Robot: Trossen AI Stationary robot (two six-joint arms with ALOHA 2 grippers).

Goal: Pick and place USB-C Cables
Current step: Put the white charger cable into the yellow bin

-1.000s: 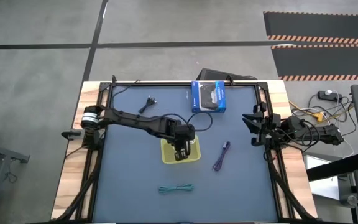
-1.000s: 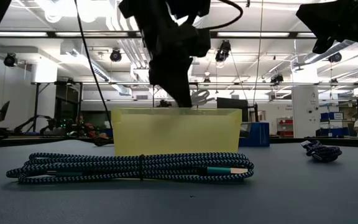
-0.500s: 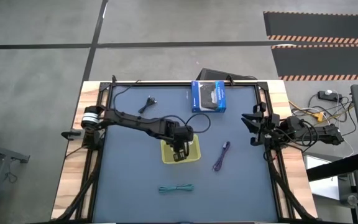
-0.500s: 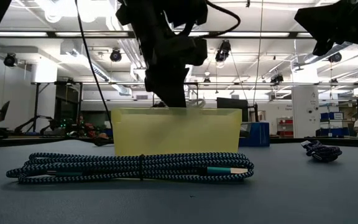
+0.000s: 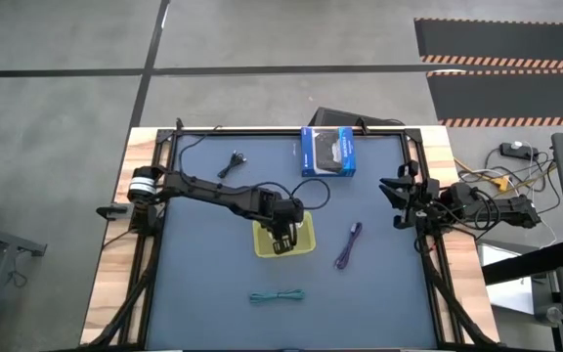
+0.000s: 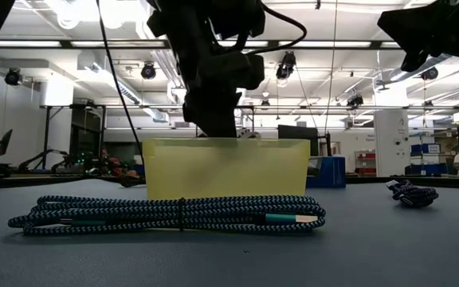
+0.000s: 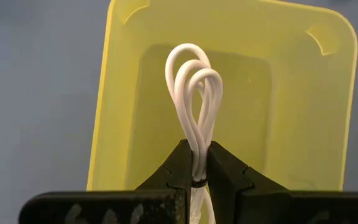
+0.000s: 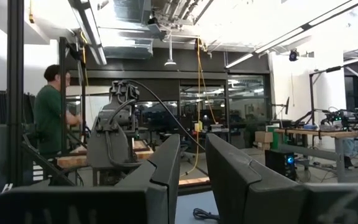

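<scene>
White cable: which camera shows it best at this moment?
The left wrist view: the white cable shows as clear loops pinched between the left gripper fingers, over the yellow bin. In the high view the arm covers it; the low view shows only the bin's wall; the right wrist view faces the room.

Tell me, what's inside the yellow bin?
The bin looks empty on its bare floor. The left gripper holds the white cable above it. The fingers hide part of the floor.
</scene>
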